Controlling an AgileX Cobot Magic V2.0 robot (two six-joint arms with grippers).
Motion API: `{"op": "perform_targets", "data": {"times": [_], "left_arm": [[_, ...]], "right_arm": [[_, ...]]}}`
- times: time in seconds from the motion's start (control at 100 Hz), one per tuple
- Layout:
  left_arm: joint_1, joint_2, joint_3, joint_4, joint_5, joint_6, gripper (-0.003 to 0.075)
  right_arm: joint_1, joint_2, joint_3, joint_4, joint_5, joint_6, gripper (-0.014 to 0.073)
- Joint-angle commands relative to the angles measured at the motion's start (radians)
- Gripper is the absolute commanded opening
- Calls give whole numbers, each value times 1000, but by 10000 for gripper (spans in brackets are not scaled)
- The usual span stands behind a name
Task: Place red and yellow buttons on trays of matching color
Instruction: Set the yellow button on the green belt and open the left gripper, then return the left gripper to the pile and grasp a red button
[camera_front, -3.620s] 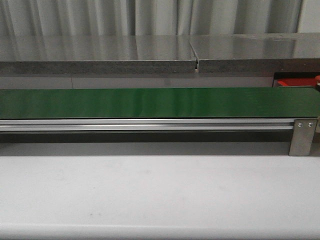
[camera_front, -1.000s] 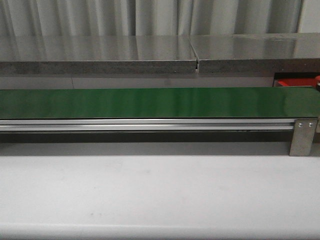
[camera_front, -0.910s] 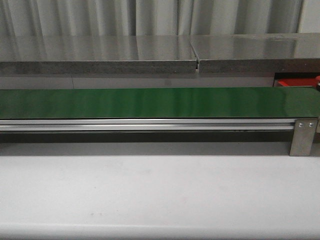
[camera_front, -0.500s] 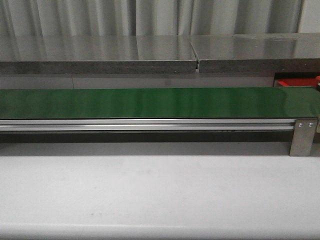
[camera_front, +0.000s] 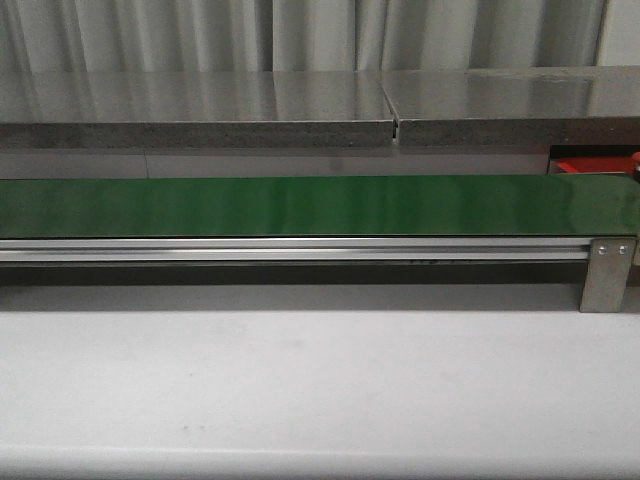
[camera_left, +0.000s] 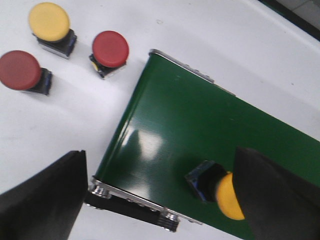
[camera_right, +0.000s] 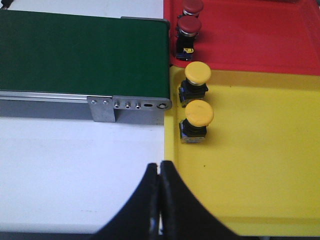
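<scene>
In the left wrist view my left gripper (camera_left: 160, 152) hangs open above the end of the green belt (camera_left: 190, 125). A yellow button (camera_left: 220, 191) lies on its side on the belt, partly hidden behind one finger (camera_left: 275, 195). On the white table beside the belt end stand a yellow button (camera_left: 49, 22) and two red buttons (camera_left: 111, 49) (camera_left: 20, 70). In the right wrist view my right gripper (camera_right: 160, 167) is shut with nothing in it, over the edge of the yellow tray (camera_right: 260, 165). That tray holds two yellow buttons (camera_right: 198, 75) (camera_right: 199, 116). The red tray (camera_right: 260, 40) holds two red buttons (camera_right: 192, 7) (camera_right: 189, 27).
The front view shows the long green conveyor (camera_front: 300, 205) on its metal rail (camera_front: 300, 250), with a steel bracket (camera_front: 607, 273) at the right and a grey counter (camera_front: 300, 105) behind. A sliver of red (camera_front: 590, 166) shows at the belt's far right. Neither arm appears there.
</scene>
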Motion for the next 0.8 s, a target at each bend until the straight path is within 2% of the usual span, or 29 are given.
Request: {"op": "perform_targets", "data": {"times": [0.0,0.13,0.43,0.79], "left_arm": [[18,-55,-30,7,-25,9,587],[47,-53,-30,76,-25,9,587],[138,-29,-30,74,-11,35,587],[173,77,-30,73,-57,84,587]], "right_arm": [[2,-1,-28,-14,-59,-3,-117],[2,-1,-28,-14,-59,-3,-117],[2,-1,-28,-14,-59,-3,-117],[2,-1,-28,-14,-58,-3,-117]]}}
